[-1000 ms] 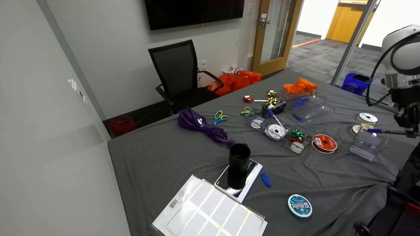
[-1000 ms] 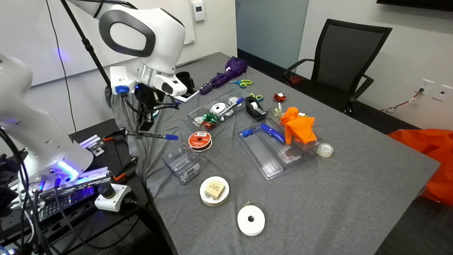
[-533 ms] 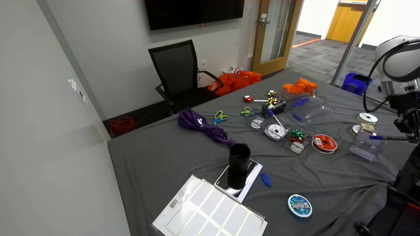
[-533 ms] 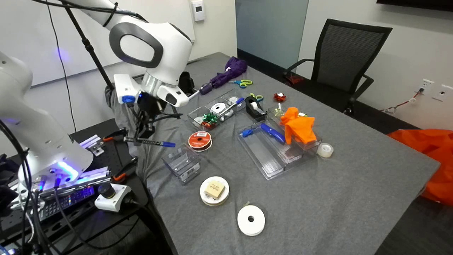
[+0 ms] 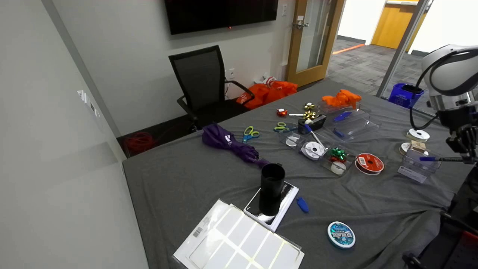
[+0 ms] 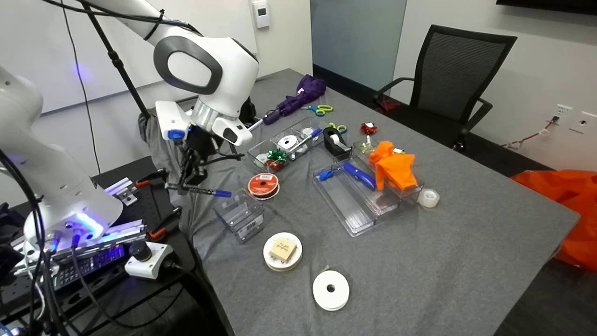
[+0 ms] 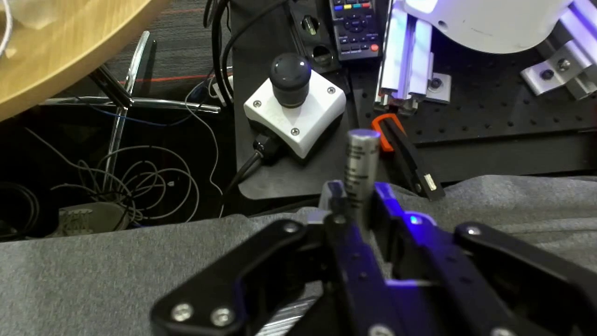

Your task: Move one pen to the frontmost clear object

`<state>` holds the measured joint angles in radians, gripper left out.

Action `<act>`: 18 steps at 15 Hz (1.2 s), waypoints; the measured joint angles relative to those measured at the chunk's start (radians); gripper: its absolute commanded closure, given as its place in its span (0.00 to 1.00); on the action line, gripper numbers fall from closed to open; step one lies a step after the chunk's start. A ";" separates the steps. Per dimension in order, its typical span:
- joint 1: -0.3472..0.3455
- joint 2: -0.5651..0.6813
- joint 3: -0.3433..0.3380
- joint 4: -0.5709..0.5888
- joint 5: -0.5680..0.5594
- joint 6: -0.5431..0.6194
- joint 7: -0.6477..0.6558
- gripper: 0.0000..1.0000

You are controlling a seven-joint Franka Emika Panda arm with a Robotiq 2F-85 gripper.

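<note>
The held pen has a blue cap and a grey printed body (image 6: 200, 190); it also shows in the other outside picture as a pen (image 5: 450, 159) and in the wrist view (image 7: 360, 163). My gripper (image 6: 184, 185) is shut on its body, with a fingertip on each side (image 7: 359, 200). The pen lies nearly level, cap pointing away from the robot base. The frontmost clear object is a small see-through container (image 6: 240, 218), also in an exterior view (image 5: 419, 167). The cap end is close to the container's edge, above table height; the exact gap cannot be told. The container looks empty.
A red ribbon spool (image 6: 264, 185) stands beside the container. A white spool with a wooden block (image 6: 283, 250) is on its other side. A clear divided tray (image 6: 255, 156) holds another pen (image 6: 305, 141). A larger clear tray (image 6: 347, 219) lies farther off.
The arm and gripper have come down with the pen, mostly in the earlier half second. The cap end is now lower and nearer the clear container, which has not moved.
</note>
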<state>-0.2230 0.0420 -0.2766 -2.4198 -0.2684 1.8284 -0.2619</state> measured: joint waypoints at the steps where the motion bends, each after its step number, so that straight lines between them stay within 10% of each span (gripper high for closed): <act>1: 0.000 0.000 0.000 0.000 0.000 0.000 0.000 0.96; 18: -0.037 0.002 -0.024 0.066 0.091 -0.053 0.045 0.96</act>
<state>-0.2600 0.0443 -0.3002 -2.3539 -0.1777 1.7750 -0.2165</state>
